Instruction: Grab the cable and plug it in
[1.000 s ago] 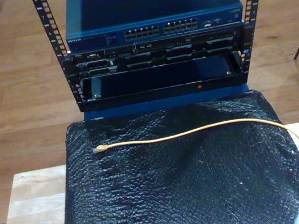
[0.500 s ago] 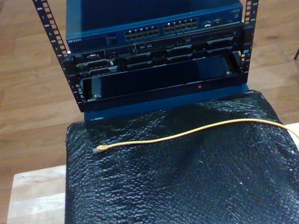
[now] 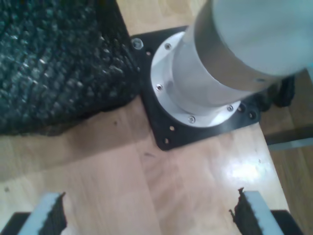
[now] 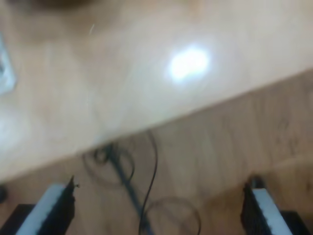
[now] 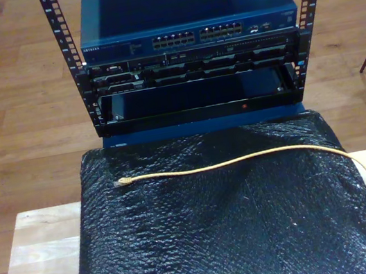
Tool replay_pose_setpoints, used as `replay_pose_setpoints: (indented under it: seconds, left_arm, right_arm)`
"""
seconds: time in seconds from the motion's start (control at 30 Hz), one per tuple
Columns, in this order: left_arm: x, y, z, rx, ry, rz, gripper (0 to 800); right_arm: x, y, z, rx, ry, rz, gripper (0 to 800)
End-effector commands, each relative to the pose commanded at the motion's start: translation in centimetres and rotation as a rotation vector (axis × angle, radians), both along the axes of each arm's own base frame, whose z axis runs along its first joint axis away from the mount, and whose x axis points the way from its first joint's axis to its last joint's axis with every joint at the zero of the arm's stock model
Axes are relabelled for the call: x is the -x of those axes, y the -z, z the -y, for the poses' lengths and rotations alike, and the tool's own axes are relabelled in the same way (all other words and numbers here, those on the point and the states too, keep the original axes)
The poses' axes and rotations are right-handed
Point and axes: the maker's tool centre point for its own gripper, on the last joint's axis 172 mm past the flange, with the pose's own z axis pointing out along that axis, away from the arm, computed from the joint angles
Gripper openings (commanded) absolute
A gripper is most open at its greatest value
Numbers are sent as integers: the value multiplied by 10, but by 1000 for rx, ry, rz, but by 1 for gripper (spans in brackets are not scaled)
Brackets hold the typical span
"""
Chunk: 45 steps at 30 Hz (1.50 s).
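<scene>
On black mat (image 5: 235, 241), cable (image 5: 243, 159) crosswise, plug (image 5: 122, 182) toward exterior view's left

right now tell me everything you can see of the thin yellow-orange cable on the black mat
The thin yellow-orange network cable lies loose on the crinkled black bubble-wrap mat, untouched by either gripper. Its small, pale plug tip rests toward the exterior view's left, pointing that way. From there the cord runs nearly straight across the mat, arches gently, then bends down along the mat's edge at the exterior view's right and leaves the picture. It looks smooth, flexible and unkinked.
</scene>
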Motion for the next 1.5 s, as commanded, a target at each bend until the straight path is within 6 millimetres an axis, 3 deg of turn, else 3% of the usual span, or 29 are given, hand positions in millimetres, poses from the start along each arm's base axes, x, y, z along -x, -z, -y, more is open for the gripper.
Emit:
replay_pose_setpoints:
  seconds: [0.17,0.37,0.8,1.2,1.5]
  left_arm:
    - [-13,5,23,40,-20,-24,800]
    - [-24,7,43,24,-20,-56,800]
    - [-90,-22,95,82,-135,-1,800]
    - [-117,-11,91,77,-195,34,800]
    - [-155,-25,84,67,-268,67,800]
  right_arm:
    - [-32,-17,-40,-145,-21,72,793]
    - [-59,-29,-71,-191,-44,73,793]
    - [-90,-46,-114,-268,-66,103,794]
    - [-109,-62,-155,-290,-102,89,794]
    - [-137,-65,-188,-300,-119,67,794]
